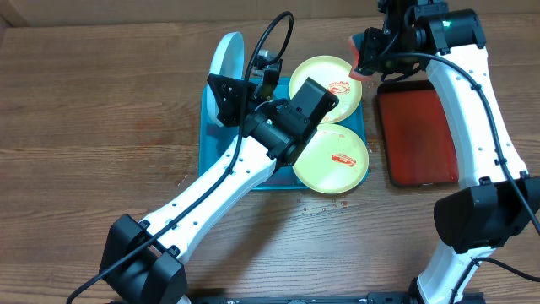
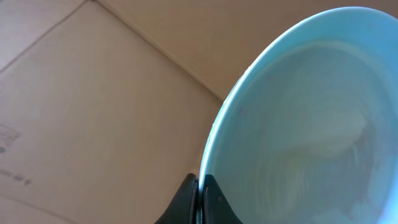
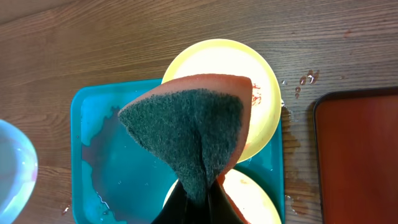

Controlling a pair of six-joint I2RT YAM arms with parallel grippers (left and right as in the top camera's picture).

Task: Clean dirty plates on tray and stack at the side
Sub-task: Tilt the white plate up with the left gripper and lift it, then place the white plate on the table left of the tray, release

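Left arm (image 1: 219,181) lay across the tray (image 1: 205,143), hiding parts of both yellow-green plates (image 1: 342,160) on it. Left gripper (image 2: 200,190) was clamped tight on the rim of the pale blue plate (image 2: 298,124), which was held on edge above the tray's far-left corner. Right gripper (image 3: 200,202), fingers mostly cut off, pinched a sponge (image 3: 186,124) above the farther plate (image 3: 211,53).

A robot lab bench — two white arms (image 1: 221,179) at a wood-grain table (image 1: 84,127), cardboard panels (image 2: 93,93) beyond.
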